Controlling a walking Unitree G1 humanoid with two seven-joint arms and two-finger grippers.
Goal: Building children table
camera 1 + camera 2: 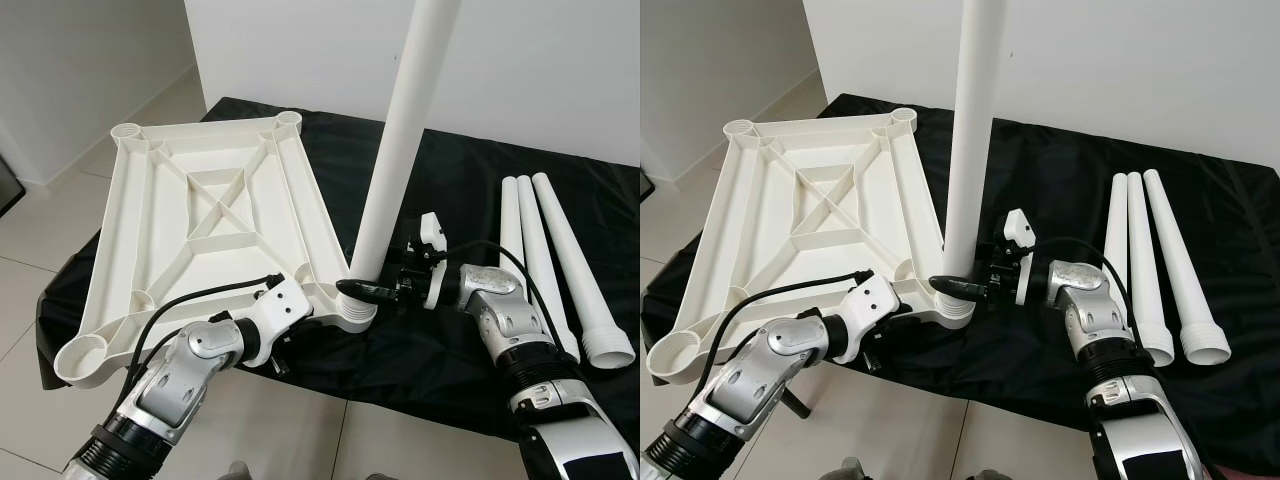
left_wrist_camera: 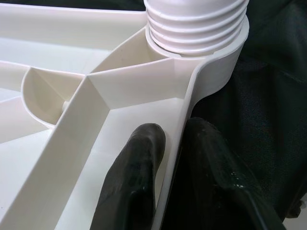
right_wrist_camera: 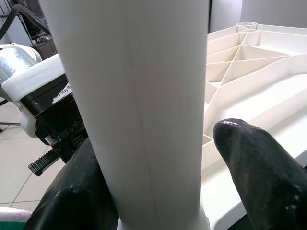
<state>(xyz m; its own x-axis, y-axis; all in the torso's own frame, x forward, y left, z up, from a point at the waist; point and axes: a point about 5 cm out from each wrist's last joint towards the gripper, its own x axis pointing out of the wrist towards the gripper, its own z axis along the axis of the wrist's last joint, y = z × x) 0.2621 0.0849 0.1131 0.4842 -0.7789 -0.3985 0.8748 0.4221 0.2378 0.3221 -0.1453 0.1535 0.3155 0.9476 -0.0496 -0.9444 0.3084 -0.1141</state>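
The white tabletop [image 1: 210, 200] lies upside down on a black cloth [image 1: 450, 170], its ribs facing up. One white leg [image 1: 400, 150] stands upright in the near right corner socket [image 2: 196, 28], where its threaded base shows. My left gripper [image 2: 175, 132] is shut on the tabletop's rim just beside that socket, one finger inside the rim and one outside. My right gripper [image 3: 153, 139] straddles the leg low down. One finger [image 3: 72, 191] lies against the leg, while the other finger [image 3: 254, 163] stands a small gap away from it.
Three more white legs [image 1: 545, 260] lie side by side on the cloth to the right, flared ends toward me. Pale tiled floor [image 1: 60, 240] runs along the left and near edges. A white wall [image 1: 540, 70] stands close behind.
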